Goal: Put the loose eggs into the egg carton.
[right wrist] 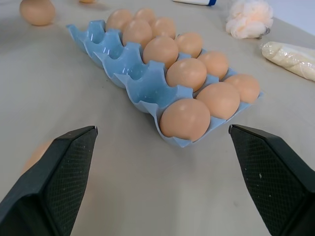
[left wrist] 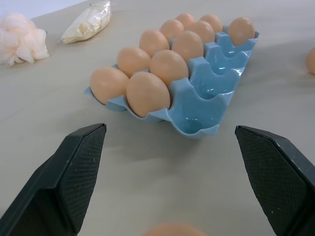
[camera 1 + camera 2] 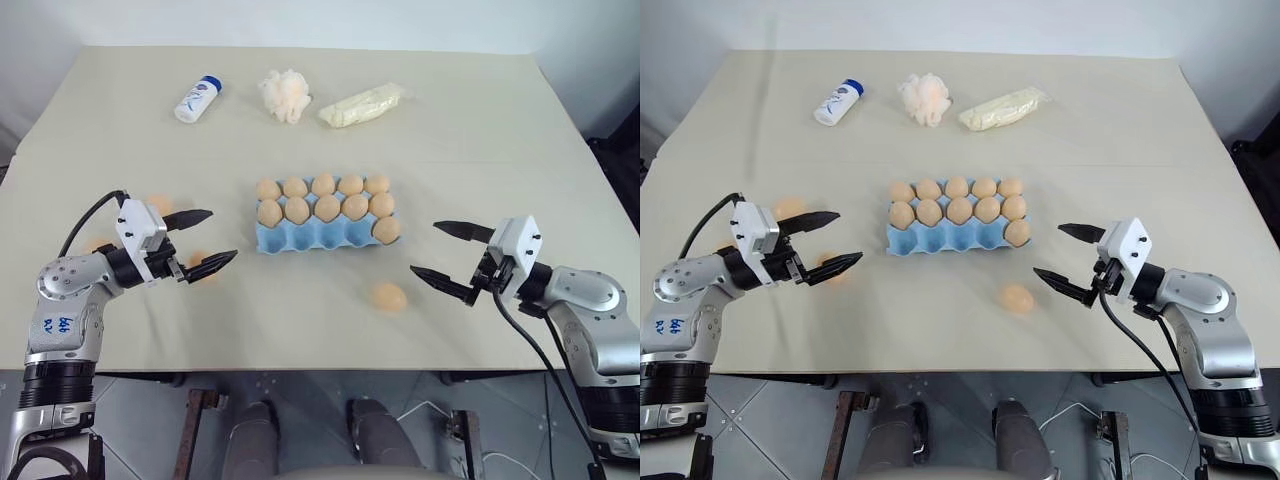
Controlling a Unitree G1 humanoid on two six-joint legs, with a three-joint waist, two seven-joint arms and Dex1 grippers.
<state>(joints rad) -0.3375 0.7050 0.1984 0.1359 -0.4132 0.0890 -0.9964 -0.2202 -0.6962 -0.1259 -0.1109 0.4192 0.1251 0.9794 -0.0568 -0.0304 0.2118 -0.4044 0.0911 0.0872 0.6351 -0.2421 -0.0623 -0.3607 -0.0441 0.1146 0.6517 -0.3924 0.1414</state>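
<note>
**Eleven eggs seated, four cups empty, both arms waiting**

The beige table (image 3: 500,130) carries everything. At its middle sits the light blue egg carton (image 3: 300,240), three rows of five cups. The far and middle rows are full, five eggs each, and the near row holds one egg in the cup at the robot's right end — eleven in all, with four near cups bare.

Four loose eggs lie on the table. One (image 3: 389,296) rests in front of the carton's right end, just beside the right gripper (image 3: 440,250). The other three sit on the left: one (image 3: 158,205) beyond the left gripper (image 3: 201,240), one (image 3: 203,262) partly hidden by its near finger, and one (image 3: 98,243) half behind that arm.

Both grippers hover level over the table on either side of the carton, fingers spread wide, nothing between them.

My reading is that the task is well along, and the step in hand is choosing the next egg. The right gripper's nearest candidate is the egg in front; picking it calls for tipping the fingers down over it, closing gently, then carrying it to an empty near cup.

Along the far edge lie three bystanders: one white bottle (image 3: 197,100), one white puff (image 3: 285,95), one pale yellow packet (image 3: 362,104).
</note>
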